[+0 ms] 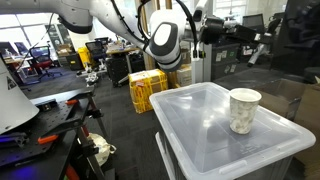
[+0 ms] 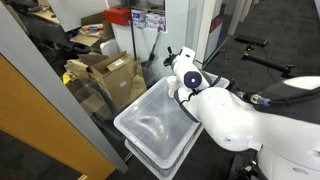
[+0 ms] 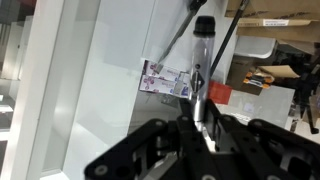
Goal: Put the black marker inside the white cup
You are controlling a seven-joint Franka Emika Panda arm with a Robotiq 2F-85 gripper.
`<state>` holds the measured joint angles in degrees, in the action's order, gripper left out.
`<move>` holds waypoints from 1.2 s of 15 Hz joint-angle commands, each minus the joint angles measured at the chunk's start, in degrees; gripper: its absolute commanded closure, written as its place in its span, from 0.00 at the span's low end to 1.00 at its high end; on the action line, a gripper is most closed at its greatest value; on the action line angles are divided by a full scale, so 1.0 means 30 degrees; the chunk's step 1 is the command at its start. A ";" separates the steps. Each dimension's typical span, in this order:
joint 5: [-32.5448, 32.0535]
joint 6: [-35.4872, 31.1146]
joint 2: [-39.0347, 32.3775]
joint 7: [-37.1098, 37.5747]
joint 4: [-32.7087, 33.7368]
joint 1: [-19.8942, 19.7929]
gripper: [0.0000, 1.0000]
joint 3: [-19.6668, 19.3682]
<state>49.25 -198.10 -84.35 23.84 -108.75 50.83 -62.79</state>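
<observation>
Fingers [image 3: 186, 136] of the gripper [image 3: 203, 128] are clamped tight on the black marker [image 3: 201, 65], one finger on each side of it. In the wrist view the marker pokes straight out past the fingertips, with its dark end far from them. Beyond the fingers there is a white wall with a small paper sign [image 3: 165, 80] stuck on it, and a red thing [image 3: 220, 93] just beside the marker's line. The white cup [image 1: 245, 109] does not show in the wrist view. In an exterior view the cup stands upright on the lid of a big clear bin [image 1: 195, 135], lower than the fingers and well apart from them. The gripper [image 1: 212, 28] is up in the air there, about over the cup. The marker is too small to make out in that view. A yellow box [image 1: 147, 88] sits on the floor, far below the fingers. In an exterior view the fat white arm [image 2: 240, 120] leans over the bin [image 2: 150, 125], and brown boxes [image 2: 110, 72] sit on the floor past it.
</observation>
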 commanded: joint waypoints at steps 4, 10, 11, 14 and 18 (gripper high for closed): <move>0.0770 0.0000 0.0000 -0.0998 0.0756 -0.0226 0.95 -0.0479; 0.0737 0.0000 0.0039 -0.1028 0.0956 -0.0485 0.95 -0.0182; 0.0742 0.0000 0.0040 -0.1046 0.0834 -0.0497 0.95 -0.0080; 0.0709 0.0010 0.0031 -0.1076 0.0725 -0.0680 0.95 0.0210; 0.0606 0.0014 0.0007 -0.1151 0.0808 -0.1104 0.95 0.0900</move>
<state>49.91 -198.06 -84.48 23.60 -106.96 48.53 -61.24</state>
